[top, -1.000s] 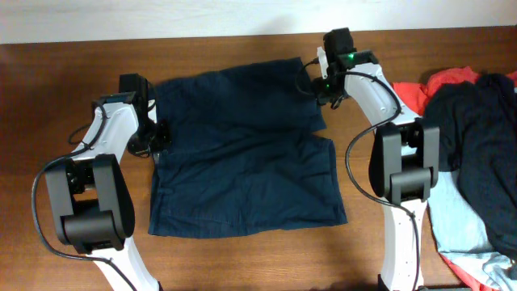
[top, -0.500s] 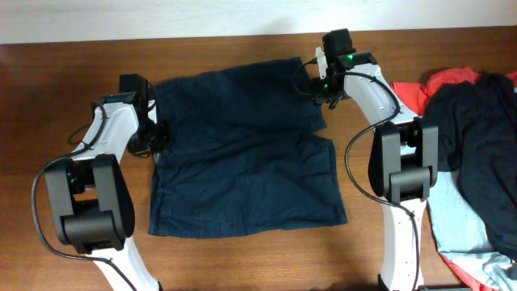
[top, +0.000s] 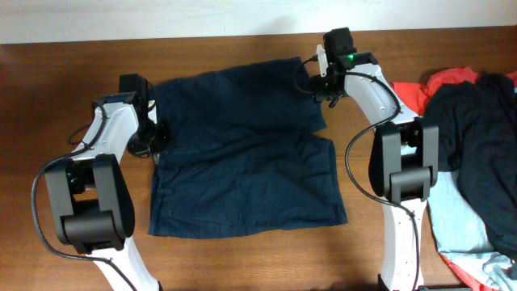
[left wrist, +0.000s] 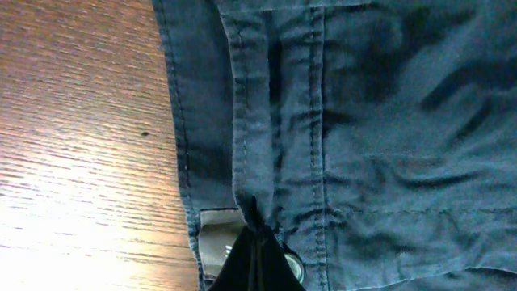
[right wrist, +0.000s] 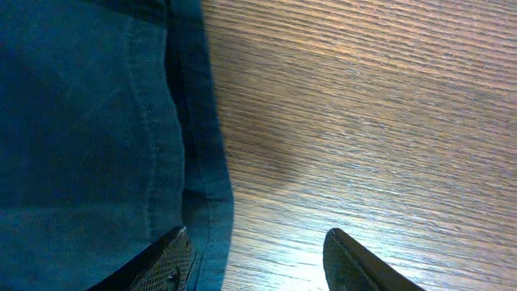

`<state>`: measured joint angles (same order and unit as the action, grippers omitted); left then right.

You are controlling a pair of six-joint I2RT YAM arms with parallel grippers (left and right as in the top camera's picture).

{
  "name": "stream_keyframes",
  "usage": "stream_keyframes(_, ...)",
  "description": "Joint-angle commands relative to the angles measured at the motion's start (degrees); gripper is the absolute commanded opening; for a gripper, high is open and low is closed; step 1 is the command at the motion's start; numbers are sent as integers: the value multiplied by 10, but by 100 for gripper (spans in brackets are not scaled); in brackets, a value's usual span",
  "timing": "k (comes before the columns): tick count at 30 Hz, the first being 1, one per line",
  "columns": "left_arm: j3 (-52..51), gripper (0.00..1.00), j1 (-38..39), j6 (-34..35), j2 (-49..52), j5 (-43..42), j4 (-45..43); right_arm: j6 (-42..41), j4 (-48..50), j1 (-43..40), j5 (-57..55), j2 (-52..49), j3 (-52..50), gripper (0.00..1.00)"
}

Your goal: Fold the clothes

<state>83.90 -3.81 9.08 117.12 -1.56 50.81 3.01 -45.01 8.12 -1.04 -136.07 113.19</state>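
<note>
1. The shorts point(top: 242, 153) lay spread flat in the middle of the table point(top: 65, 56), with the waistband at the left and the legs to the right.
2. The left gripper point(left wrist: 254, 250) was closed together on a small pinch of the waistband.
3. The right gripper point(right wrist: 258, 267) stood apart at the far right corner of the shorts and held nothing.
4. A pile point(top: 477, 121) of other garments lay at the right edge.

Brown wood-grain table point(top: 242, 259); pale wall point(top: 161, 16) along far edge.
</note>
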Motion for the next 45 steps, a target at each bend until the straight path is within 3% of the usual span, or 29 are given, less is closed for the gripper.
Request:
stream_keyframes(1, -5, 1, 0, 5, 1, 6, 3, -6, -3, -7, -11, -14, 2, 58)
stream_keyframes(40, -5, 0, 0, 5, 1, 14, -5, -1, -4, -11, 17, -79, -1, 57)
stream_keyframes(45, -5, 1, -2, 5, 1, 65, -4, -1, -8, -11, 3, -105, -1, 54)
